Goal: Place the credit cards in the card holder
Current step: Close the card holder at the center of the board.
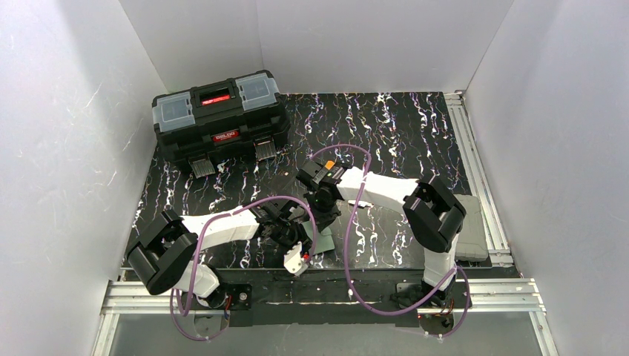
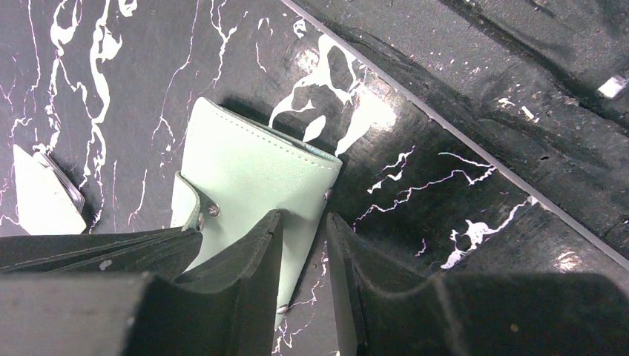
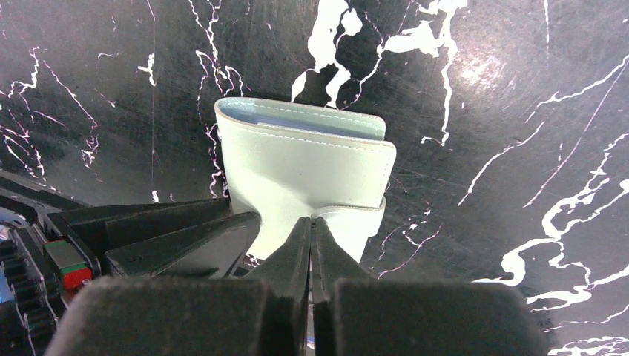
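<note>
The card holder (image 1: 324, 241) sits close to the near edge of the counter (image 1: 400, 126), about midway along it, where the two arms meet. It is mint green and folded shut. In the right wrist view its open side faces away from the camera, showing a thin pale-blue strip of lining between the two stitched leaves. Its snap tab wraps round one side edge and comes back across the outer face.

The right fingers (image 3: 289, 252) are closed tight, tip against tip. They meet at the free end of that tab and hold it up off the holder's face. In the left wrist view the same fingers show as a flat dark wedge that ends at the tab beside its metal snap.

The left fingers (image 2: 252, 259) stand narrowly apart at the holder's other side. One lies over the green face and the other is beyond the edge, above bare counter. The holder's edge and a corner stud run into the gap between them. I cannot tell whether they actually press on the leather.

A white flat piece (image 2: 37, 196) with a grey rim under it shows near the holder at the left border of the left wrist view. It is too cropped to identify.

A black toolbox (image 1: 219, 122) stands in the far left corner, well apart from both arms.
</note>
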{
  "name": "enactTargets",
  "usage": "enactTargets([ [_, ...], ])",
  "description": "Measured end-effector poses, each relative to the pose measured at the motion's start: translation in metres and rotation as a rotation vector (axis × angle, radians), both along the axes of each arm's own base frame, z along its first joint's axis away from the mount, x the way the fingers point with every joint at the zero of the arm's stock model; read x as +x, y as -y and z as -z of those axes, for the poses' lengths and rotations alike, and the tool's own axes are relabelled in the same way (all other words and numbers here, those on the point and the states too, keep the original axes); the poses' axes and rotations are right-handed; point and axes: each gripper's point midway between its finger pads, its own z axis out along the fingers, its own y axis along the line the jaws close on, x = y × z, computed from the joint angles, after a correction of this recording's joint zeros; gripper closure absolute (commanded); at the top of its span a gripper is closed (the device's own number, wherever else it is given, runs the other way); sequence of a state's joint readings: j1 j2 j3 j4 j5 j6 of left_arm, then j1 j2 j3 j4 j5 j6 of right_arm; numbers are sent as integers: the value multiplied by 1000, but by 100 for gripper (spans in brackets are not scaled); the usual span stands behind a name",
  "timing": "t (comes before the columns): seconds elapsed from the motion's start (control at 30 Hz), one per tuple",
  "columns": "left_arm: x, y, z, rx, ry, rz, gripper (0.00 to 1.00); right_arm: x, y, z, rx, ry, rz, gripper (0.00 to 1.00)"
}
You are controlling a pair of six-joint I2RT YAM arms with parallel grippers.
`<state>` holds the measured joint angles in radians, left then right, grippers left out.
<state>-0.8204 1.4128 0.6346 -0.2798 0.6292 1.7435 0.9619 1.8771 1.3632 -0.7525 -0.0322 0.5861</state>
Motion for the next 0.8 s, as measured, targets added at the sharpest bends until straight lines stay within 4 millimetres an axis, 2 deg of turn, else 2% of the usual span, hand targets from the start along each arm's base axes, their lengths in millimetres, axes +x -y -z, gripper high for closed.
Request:
enactTargets([
  [0.3, 0, 0, 0, 0, 0, 0, 73, -8, 3, 4, -1, -35, -17, 99],
  [0.8, 0, 0, 0, 0, 0, 0, 73, -9, 2, 6, -1, -43, -22, 99],
])
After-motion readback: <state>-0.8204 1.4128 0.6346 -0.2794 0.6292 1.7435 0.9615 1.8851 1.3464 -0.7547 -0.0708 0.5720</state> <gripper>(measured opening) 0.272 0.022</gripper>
